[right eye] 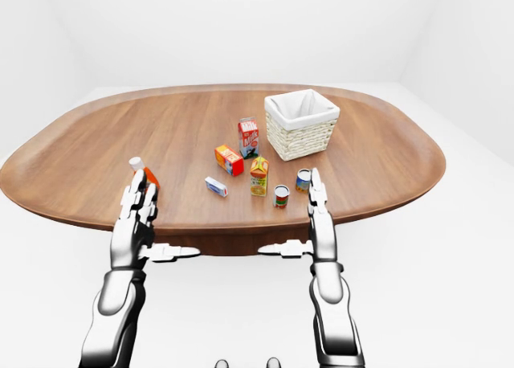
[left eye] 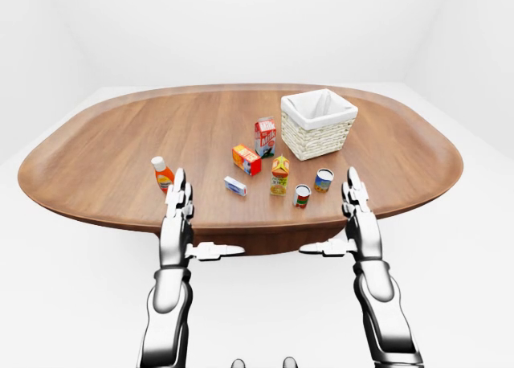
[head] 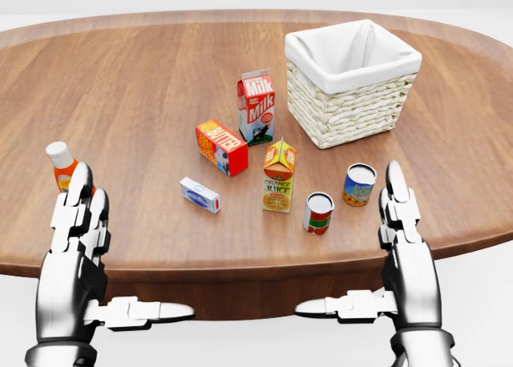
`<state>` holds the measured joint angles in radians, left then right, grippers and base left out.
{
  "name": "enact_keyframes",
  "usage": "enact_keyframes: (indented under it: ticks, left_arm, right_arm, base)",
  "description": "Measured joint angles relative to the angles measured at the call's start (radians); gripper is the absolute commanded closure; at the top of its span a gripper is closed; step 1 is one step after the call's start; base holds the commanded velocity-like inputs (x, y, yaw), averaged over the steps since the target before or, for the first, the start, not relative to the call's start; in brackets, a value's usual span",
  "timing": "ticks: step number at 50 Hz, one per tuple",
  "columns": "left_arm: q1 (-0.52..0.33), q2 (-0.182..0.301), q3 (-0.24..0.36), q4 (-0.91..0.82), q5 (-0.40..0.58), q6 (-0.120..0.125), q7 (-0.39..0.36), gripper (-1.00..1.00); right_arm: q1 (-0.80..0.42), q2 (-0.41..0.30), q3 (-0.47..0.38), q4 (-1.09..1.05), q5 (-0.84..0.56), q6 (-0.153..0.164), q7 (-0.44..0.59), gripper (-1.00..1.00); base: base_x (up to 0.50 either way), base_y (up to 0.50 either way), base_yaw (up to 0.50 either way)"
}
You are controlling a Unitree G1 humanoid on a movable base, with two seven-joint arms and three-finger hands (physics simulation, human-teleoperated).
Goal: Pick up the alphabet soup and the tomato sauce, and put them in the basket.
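Observation:
The tomato sauce, a red can with a green band, stands upright near the table's lower edge in the head view. Just to its right stands the alphabet soup, a blue and yellow can. The white-lined wicker basket sits above them at upper right, with nothing visible inside. My right hand is open, its fingers straight, just right of the soup can and apart from it. My left hand is open at the lower left, far from both cans.
On the oval wooden table an orange ketchup bottle is half hidden behind my left fingers. A milk carton, a red butter box, an orange juice carton and a small white box stand left of the cans.

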<state>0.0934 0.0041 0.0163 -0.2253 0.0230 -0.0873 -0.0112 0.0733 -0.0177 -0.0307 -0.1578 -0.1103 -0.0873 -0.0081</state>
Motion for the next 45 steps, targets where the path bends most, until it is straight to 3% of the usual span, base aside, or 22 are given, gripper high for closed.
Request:
enact_keyframes:
  ticks: [16, 45]
  left_arm:
    - [0.014, 0.000, -0.003, -0.032, 0.011, 0.000, -0.003, -1.00]
    - [0.017, -0.001, -0.006, -0.034, 0.012, 0.000, -0.007, -1.00]
  right_arm:
    - [0.017, 0.003, 0.007, -0.070, -0.039, 0.000, -0.005, -1.00]
    - [0.022, 0.003, 0.005, -0.079, -0.056, 0.000, -0.008, -1.00]
  base:
    - [0.00, 0.00, 0.00]
    - [0.24, 0.00, 0.00]
